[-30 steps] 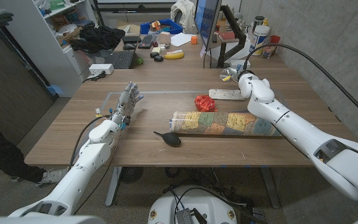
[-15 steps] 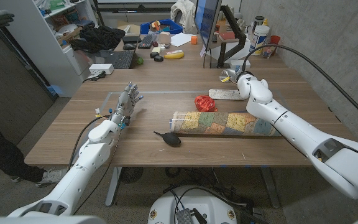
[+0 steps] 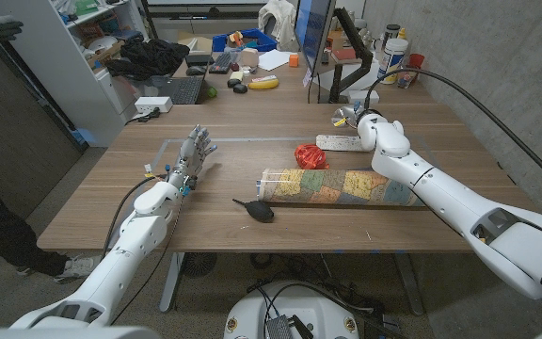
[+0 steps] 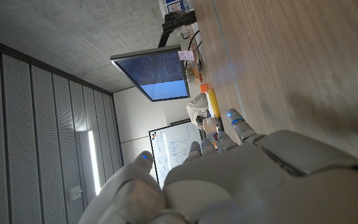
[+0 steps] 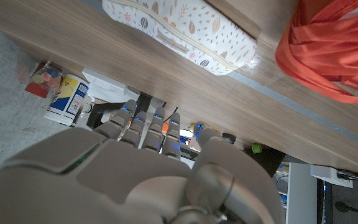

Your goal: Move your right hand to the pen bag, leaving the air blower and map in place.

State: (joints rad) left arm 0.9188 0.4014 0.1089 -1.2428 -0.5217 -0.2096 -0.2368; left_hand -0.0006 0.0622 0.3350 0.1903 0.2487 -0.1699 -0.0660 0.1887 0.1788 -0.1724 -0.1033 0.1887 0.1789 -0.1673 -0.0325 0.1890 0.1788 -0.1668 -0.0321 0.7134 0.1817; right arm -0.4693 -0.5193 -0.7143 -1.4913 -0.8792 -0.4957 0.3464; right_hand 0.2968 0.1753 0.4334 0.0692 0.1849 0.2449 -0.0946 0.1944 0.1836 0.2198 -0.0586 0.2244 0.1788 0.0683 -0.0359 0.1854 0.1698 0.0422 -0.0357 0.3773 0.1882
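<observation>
The pen bag [image 3: 339, 142], a white pouch printed with small leaves, lies on the wooden table [image 3: 111, 202] at about two to three o'clock from the table's middle, its long side running across. In the right wrist view the pen bag [image 5: 182, 34] shows its zip seam and lies apart from the fingers. The right hand [image 3: 349, 117] sits just beyond the pouch's right end, at about one o'clock from it, mostly hidden in the head view behind its own wrist; the right wrist view shows the right hand [image 5: 142, 168] with fingers reaching out side by side, holding nothing, though how far they are spread I cannot tell.

A bunched red-orange cloth [image 3: 310, 155] lies just beside the pouch at seven o'clock. The rolled map [image 3: 337, 185] lies at six o'clock from the cloth, stretched across the table, its right end passing under the right forearm. The black air blower [image 3: 256, 208] rests near the map's left end, at about seven o'clock from it.

Well apart at nine o'clock, the left hand [image 3: 193, 153] stands over the table with fingers apart and extended, gripping nothing.
</observation>
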